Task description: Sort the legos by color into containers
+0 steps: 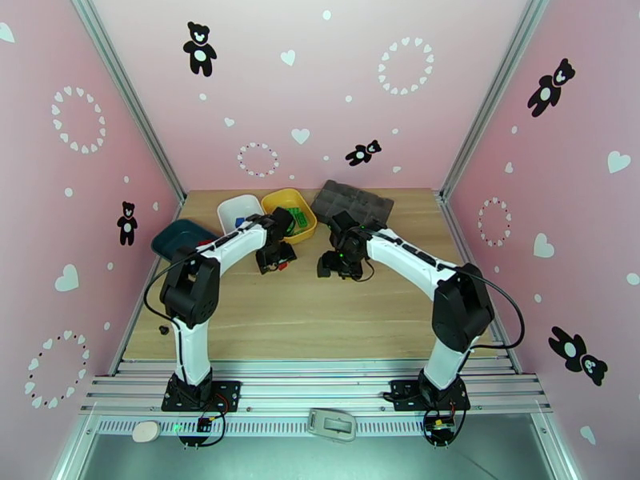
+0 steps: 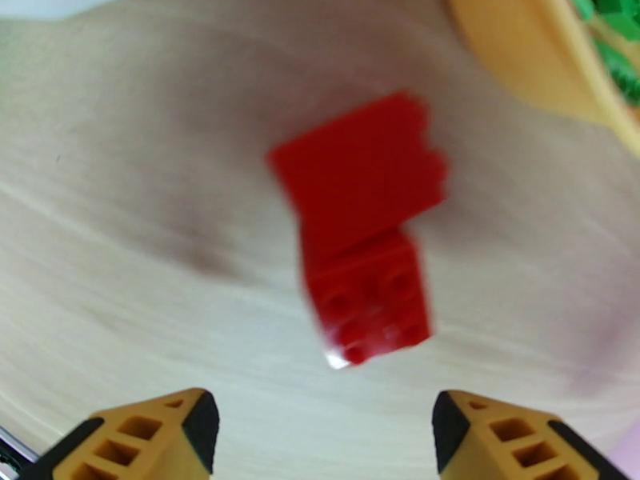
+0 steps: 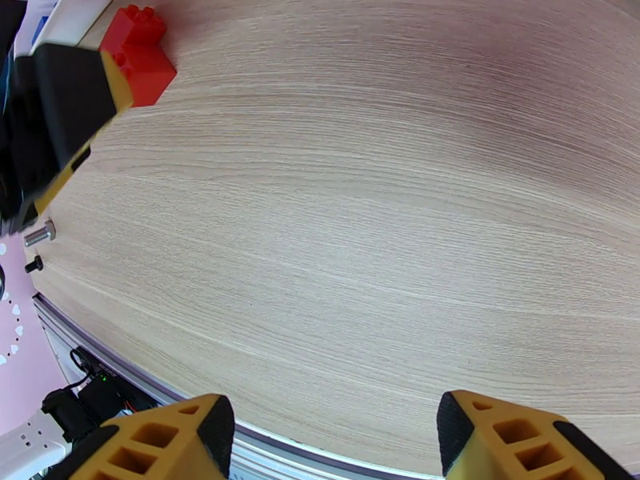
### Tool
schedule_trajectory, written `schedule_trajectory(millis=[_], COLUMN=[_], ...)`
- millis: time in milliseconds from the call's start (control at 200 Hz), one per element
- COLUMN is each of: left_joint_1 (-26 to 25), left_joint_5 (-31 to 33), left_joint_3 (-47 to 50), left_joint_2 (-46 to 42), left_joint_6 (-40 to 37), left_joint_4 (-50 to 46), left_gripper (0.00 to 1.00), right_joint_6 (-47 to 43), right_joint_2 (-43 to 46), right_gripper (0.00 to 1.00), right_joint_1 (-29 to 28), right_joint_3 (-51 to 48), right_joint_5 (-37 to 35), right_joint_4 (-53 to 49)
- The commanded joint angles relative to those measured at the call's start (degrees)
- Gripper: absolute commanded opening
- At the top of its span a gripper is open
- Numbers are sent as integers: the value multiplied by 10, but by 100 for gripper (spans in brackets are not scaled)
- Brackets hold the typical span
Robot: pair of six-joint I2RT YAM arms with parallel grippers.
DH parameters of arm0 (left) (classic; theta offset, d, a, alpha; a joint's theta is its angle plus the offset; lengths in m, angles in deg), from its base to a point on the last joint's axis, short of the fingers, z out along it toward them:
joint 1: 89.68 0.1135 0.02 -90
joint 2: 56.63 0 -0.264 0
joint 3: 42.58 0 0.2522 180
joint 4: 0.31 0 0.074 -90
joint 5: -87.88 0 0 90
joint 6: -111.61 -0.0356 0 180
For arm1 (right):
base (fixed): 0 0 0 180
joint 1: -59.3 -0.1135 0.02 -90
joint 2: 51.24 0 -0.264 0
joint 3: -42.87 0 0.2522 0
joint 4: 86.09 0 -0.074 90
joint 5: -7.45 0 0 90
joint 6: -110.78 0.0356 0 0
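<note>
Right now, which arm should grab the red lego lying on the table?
Left. The left gripper, open, hangs just over the red lego; the right gripper, also open, is off to the side over bare table.

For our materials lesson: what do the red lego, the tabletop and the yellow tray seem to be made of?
Red lego: likely hard moulded plastic, glossy; a bright highlight on one corner, even colour.
Tabletop: wood or wood-look laminate, matt; long pale grain lines.
Yellow tray: probably smooth plastic; uniform colour, rounded wall.
</note>
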Motion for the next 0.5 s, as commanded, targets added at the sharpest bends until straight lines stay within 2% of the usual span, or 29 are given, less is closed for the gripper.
schedule_trajectory(millis=[0,335,495], left_joint_1=[0,1,5], left_joint_5=[-2,30,34], left_joint_3=[-32,-82,-85], left_joint_2=[28,73,75], left_joint_6=[8,-5,-12], left_joint_4=[-10,-42,-44], left_gripper=[74,69,60], right_joint_6=[-5,-11,-4], right_joint_2=[22,11,5], right_gripper=[72,71,71], right_joint_1=[7,17,17], right_joint_3=[-7,3,3], right_joint_5=[-1,15,24], right_joint_4=[-3,-2,7])
